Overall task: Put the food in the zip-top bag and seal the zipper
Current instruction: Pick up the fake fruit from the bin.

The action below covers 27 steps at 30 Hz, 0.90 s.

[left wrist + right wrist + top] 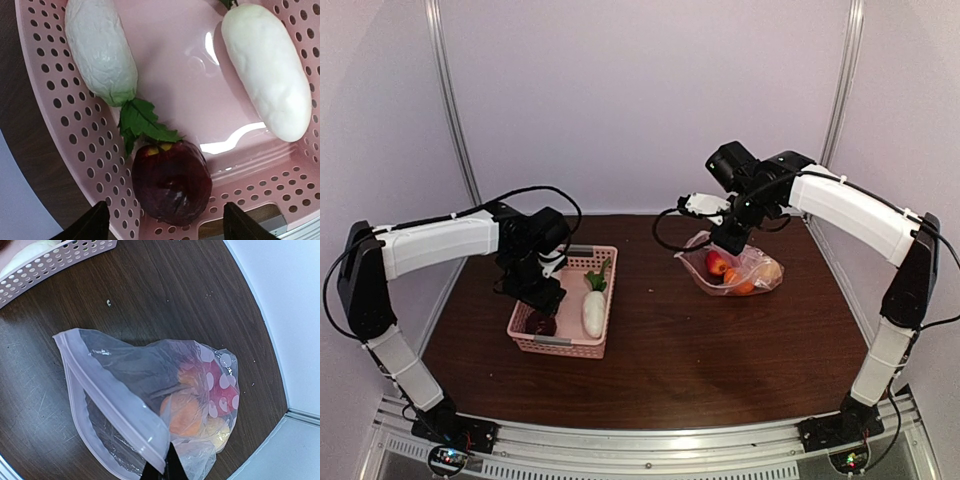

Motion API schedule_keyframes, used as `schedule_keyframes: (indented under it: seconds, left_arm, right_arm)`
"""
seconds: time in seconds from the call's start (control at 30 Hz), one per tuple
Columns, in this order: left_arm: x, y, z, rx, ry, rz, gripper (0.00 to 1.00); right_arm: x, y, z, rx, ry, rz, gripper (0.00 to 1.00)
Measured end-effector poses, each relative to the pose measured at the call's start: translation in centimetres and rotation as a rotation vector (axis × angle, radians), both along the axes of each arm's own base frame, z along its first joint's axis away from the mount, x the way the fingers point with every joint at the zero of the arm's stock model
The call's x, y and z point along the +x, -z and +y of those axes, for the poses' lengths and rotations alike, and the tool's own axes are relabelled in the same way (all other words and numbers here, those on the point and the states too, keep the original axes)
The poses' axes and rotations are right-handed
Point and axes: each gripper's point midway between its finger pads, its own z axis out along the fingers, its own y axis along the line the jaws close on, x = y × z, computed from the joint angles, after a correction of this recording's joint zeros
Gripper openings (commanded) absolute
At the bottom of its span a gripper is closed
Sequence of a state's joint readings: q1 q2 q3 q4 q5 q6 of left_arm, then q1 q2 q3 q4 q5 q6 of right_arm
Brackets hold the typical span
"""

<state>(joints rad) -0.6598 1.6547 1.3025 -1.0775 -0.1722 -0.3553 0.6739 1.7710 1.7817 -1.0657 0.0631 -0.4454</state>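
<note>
The dark fruit (172, 182) could have rolled or slipped away, because it was round and smooth and sat right against the basket (60, 115) wall. The left end effector (167, 220) hung over it, spread wide and holding nothing. Two white radishes (100, 50) lay in that basket too. Over on the desk (150, 290), the right end effector (165, 467) pinched the edge of the bag (130, 375), and red, orange and yellow pieces (187, 412) sat inside.

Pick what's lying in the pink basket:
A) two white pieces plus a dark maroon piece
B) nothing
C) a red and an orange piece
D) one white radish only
A: the left wrist view shows the leafy white radish, a smooth white piece and the dark maroon piece in the pink basket. The red piece and orange piece are in the zip-top bag.
</note>
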Motion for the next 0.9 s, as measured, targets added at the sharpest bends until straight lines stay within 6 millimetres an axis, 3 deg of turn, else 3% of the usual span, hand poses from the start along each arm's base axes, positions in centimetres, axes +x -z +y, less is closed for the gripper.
schedule_keyframes:
  seconds: [0.23,0.5,0.77,0.9]
  left_arm:
    - [-0.3,1.9,0.4,0.04,-0.003,0.041,0.84]
    - [-0.2,4.9,0.5,0.096,0.004,0.098,0.69]
    - [-0.2,4.7,0.0,0.074,0.014,0.103,0.58]
    - [0.5,3.3,-0.6,0.054,0.019,0.088,0.57]
  right_arm:
    - [0.0,0.0,0.0,0.0,0.0,0.0,0.0]
    - [0.0,0.2,-0.1,-0.003,0.001,0.002,0.0]
    - [-0.1,0.3,-0.1,-0.006,0.001,0.004,0.0]
    - [0.0,0.2,-0.2,-0.011,0.005,-0.001,0.0]
